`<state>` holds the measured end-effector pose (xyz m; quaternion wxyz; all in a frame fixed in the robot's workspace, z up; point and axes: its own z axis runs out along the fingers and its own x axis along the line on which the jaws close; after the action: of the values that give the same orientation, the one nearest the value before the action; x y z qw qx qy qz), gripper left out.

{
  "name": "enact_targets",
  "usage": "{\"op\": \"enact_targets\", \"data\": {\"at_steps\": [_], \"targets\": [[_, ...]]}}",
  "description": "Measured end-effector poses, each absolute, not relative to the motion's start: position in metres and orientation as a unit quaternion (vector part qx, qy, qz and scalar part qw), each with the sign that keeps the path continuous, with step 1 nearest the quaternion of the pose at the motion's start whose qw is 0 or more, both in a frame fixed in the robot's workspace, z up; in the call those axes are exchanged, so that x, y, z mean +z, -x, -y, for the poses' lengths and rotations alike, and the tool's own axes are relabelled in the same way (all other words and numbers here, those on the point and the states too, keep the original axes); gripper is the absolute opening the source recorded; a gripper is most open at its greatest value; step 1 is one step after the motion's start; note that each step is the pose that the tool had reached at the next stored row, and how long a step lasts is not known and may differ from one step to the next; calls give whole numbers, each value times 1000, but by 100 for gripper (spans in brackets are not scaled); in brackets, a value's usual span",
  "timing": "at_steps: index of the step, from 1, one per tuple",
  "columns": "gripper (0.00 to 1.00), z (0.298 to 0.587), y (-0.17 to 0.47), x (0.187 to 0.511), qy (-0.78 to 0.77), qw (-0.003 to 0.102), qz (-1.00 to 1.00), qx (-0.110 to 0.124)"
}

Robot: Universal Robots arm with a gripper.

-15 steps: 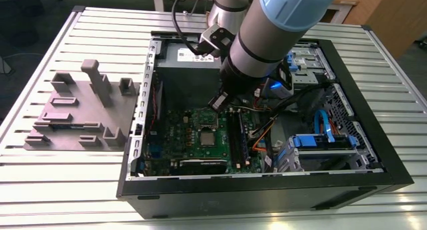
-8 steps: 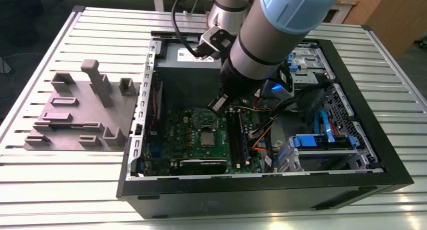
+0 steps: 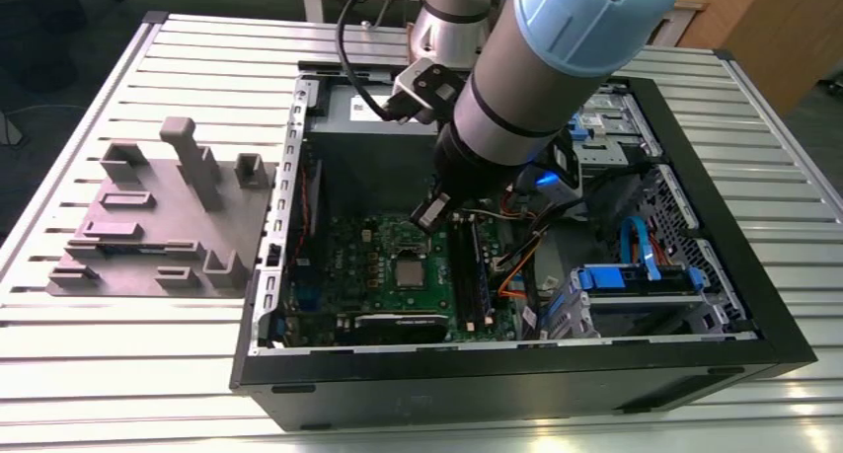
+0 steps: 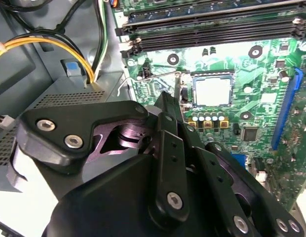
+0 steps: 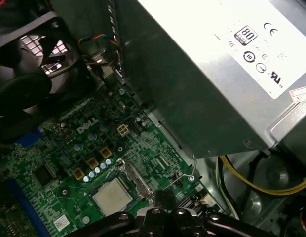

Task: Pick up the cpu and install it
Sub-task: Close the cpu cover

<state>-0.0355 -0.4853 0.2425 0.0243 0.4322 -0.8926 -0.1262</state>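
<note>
Dull silvery metal tops the cpu (image 4: 212, 90) on a glossy green motherboard (image 4: 261, 74); the power supply (image 5: 192, 98) is bare grey sheet metal with a white paper label (image 5: 251, 44), the moulded plate (image 3: 145, 226) matt grey plastic, the table (image 3: 132, 354) ribbed satin aluminium, the computer case (image 3: 527, 394) black-painted metal.

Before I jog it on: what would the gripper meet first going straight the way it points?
Probably the socket frame beside the cpu lying in it, just ahead of the gripper. Depth is unclear, so possibly the motherboard.
</note>
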Motion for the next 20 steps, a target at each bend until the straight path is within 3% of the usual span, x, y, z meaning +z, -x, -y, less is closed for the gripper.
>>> {"op": "enact_targets", "data": {"at_steps": [20], "targets": [[11,492,44,242,-446,26,886,-126]]}}
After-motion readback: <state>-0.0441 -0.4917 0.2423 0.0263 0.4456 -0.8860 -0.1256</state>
